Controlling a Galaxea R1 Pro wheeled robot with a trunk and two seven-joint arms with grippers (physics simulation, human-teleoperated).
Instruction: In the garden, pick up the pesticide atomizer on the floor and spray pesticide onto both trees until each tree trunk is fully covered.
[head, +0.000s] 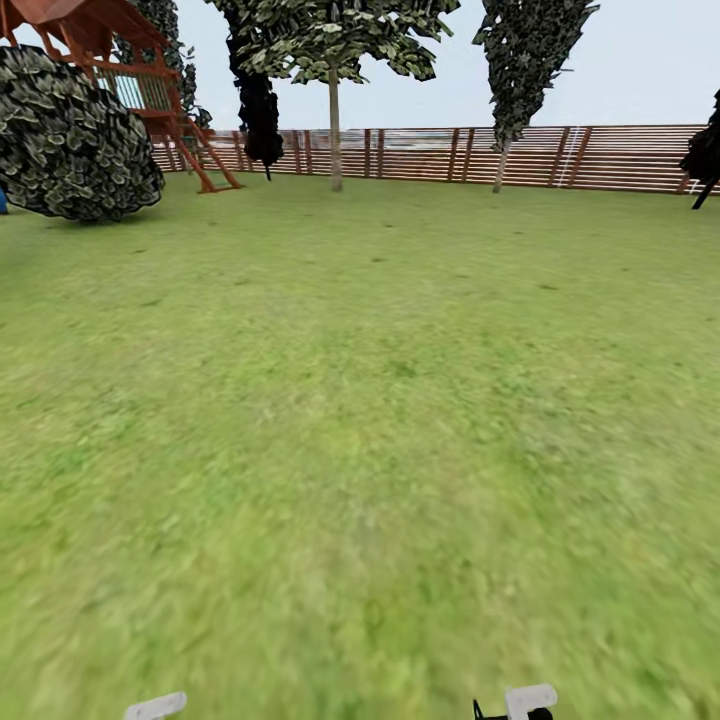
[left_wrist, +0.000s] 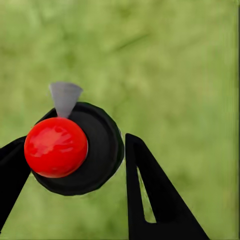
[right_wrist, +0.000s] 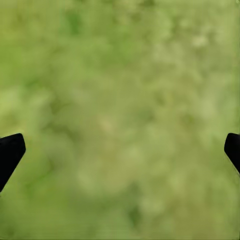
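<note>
**The spray bottle sits between the left fingers**

Seen from the left wrist, the pesticide atomizer (left_wrist: 75, 150) is right between the two black fingers of the left gripper (left_wrist: 75, 170). It shows from above: a round black body, a red ball on top, and a small grey nozzle. One finger (left_wrist: 12, 167) touches it. The other finger (left_wrist: 150, 190) stands just beside it with a thin gap, so I cannot tell if the grip is tight. Grass lies far below it, so I think it is already lifted.

The right gripper (right_wrist: 120, 150) has its fingers spread wide over the floor (right_wrist: 120, 100) and holds nothing.

From the head, two trees stand far ahead by the wooden fence (head: 600, 155). One trunk (head: 335, 130) is a bit left of the middle and the other trunk (head: 500, 165) is to the right. The left arm has the bottle, so I think the robot must drive forward first.
</note>
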